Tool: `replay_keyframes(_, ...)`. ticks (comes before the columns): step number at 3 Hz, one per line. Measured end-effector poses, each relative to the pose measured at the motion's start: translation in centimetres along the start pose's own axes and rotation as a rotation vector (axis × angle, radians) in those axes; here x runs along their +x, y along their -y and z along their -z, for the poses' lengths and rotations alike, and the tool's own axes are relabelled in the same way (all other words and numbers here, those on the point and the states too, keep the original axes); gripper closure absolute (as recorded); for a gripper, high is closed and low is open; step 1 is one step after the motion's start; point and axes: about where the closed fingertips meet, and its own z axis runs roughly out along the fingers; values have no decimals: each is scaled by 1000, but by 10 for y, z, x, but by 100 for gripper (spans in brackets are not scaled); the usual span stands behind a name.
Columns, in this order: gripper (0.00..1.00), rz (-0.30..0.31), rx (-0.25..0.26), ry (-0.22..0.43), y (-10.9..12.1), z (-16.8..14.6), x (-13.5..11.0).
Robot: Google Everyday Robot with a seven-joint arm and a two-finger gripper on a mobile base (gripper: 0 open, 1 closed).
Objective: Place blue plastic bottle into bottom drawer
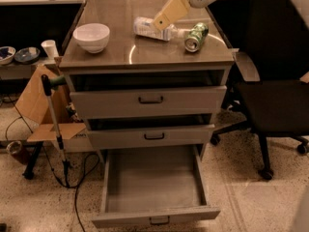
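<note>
The blue plastic bottle [146, 28] lies on its side on the cabinet top [145, 54], towards the back, with its clear neck pointing right. My gripper [166, 15] comes down from the upper right and hangs well above the bottle's right half, partly covering it. The bottom drawer [153, 182] is pulled out wide at floor level, with nothing in it. Its front panel carries a small dark handle [159, 220].
A green drink can [195, 36] lies right of the bottle's neck. A white bowl [91, 36] stands at the top's left. The two upper drawers are slightly open. A black office chair [275, 86] stands to the right. Cardboard, a stick and cables are on the left.
</note>
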Motion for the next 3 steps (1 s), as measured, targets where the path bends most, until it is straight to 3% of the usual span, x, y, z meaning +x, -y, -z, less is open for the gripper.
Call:
replay_keyframes(2,0,-222,166,-35,56,-110,2)
replay_keyframes(3,0,-317,255,-61,81,-145,-2)
